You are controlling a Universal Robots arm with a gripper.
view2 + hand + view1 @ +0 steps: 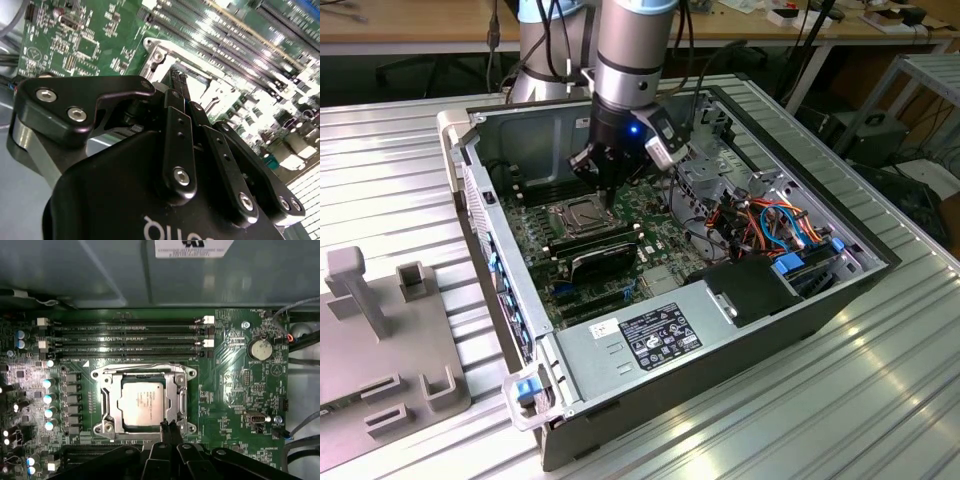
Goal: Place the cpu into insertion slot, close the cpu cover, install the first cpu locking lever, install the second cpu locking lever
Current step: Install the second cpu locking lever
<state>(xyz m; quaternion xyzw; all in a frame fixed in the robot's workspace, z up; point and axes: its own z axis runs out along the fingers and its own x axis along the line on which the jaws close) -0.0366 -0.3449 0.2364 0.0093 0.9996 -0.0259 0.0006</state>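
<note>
The arm is standing nearly upright in the exterior view, its silvery grey last section pointing straight down, with a small blue light glowing on the black wrist unit beneath it. The gripper is hanging below that, black and narrowing to a point at its lowest end. In the first wrist view its two slim black fingers are lying pressed together along their length, leaving no gap at the tips. In the second wrist view the screw-studded linkage bars are folding inward toward those closed tips, and a broad black knuckle is sticking out to one side
</note>
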